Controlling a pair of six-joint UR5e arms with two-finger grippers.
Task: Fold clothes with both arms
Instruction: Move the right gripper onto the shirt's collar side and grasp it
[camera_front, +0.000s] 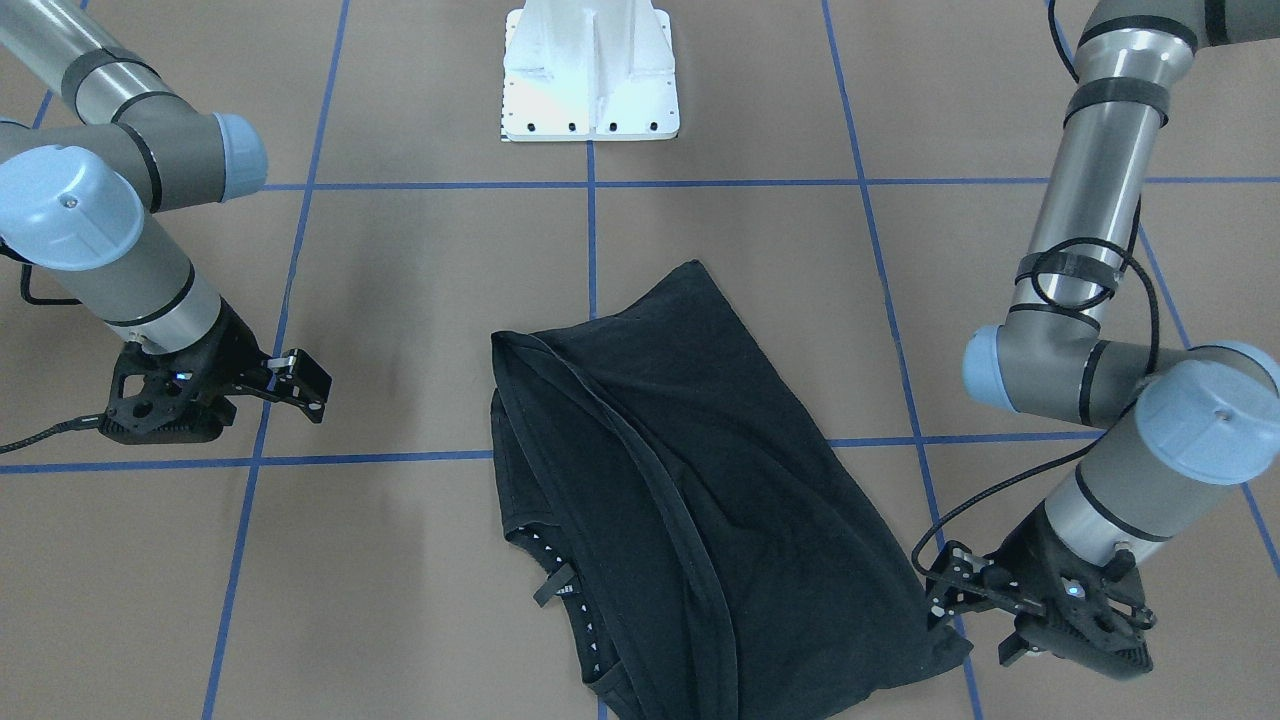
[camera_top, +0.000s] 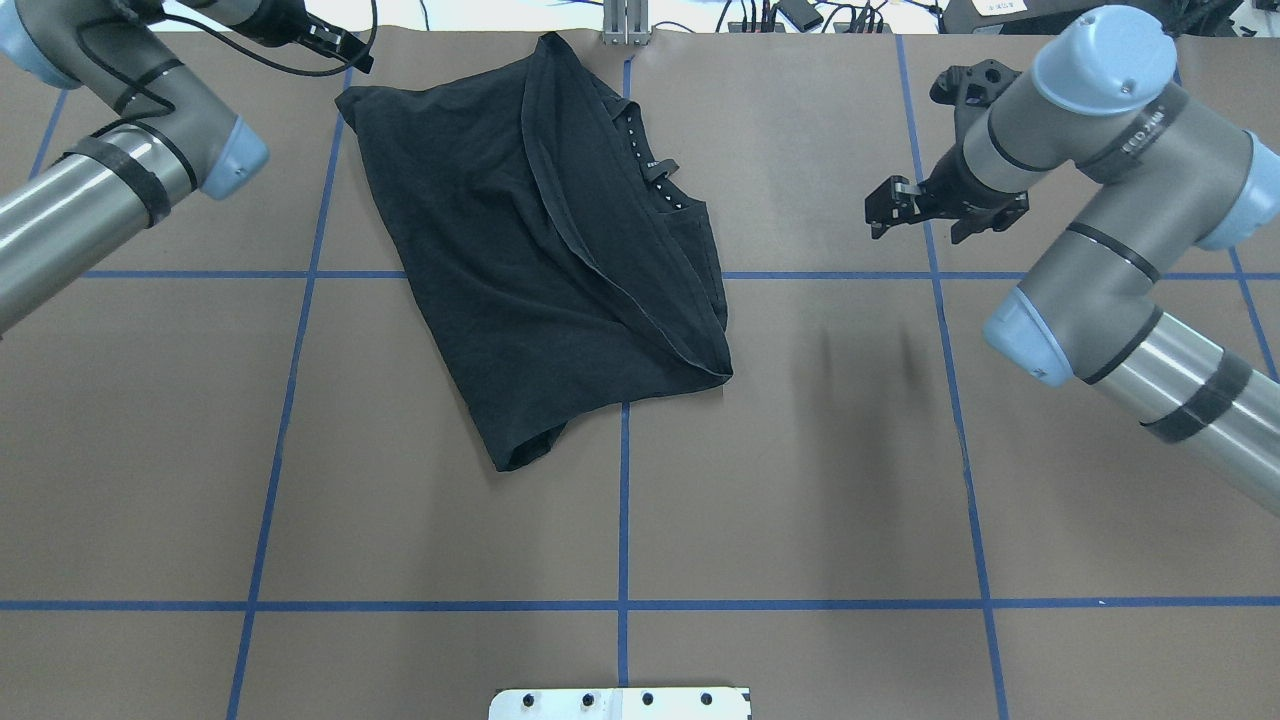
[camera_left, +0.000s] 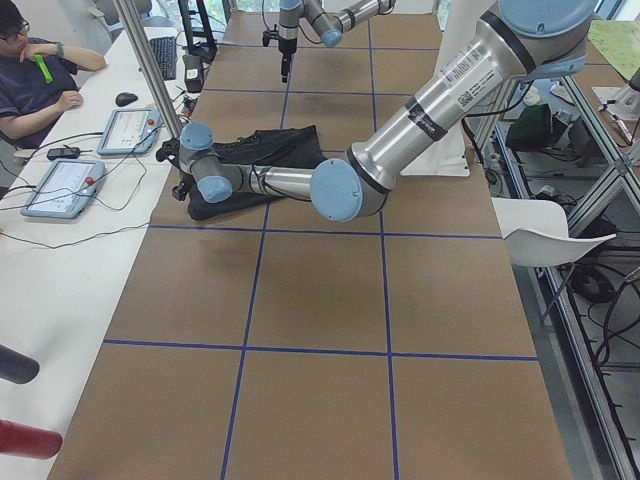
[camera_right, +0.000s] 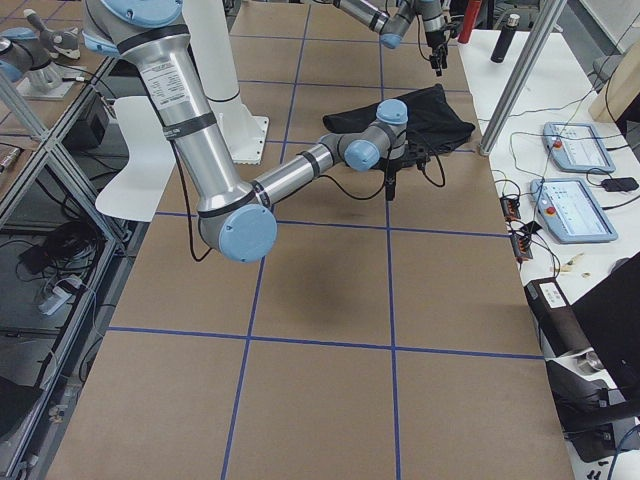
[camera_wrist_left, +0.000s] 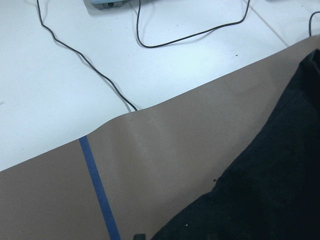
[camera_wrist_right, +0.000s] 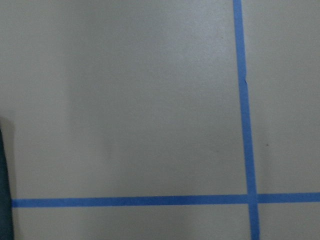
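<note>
Overhead exterior, entries in order.

1. T-shirt (camera_top: 520, 250): black, folded over on itself, lying flat on the brown table (camera_top: 800, 450). Only plain cloth, seams and the collar (camera_top: 655, 170) with small white marks show. Its far end reaches close to the table's far edge. In the front-facing view that end is cut off by the frame.

2. Left gripper (camera_top: 345, 52): at the top of the frame, partly cut off. One corner of the T-shirt lies just beside its fingers; they do not touch. Whether the fingers are spread or pressed together cannot be told. Its wrist view shows the cloth's edge off to one side of the fingers, the table's edge ahead of them, and a white surface (camera_wrist_left: 50, 100) beyond.

3. Right gripper (camera_top: 882, 210): over bare table, nothing between its fingers. The T-shirt lies well apart from them, with open table between. Finger spread cannot be told. Its wrist view shows only table and blue tape lines (camera_wrist_right: 242, 100); a dark sliver at one edge cannot be made out.

4. Open room: wide bare table from the T-shirt back to the white pedestal base (camera_top: 620, 703).

5. Exterior left view: a person (camera_left: 35, 80) sits at a side desk past the left gripper's fingers.
</note>
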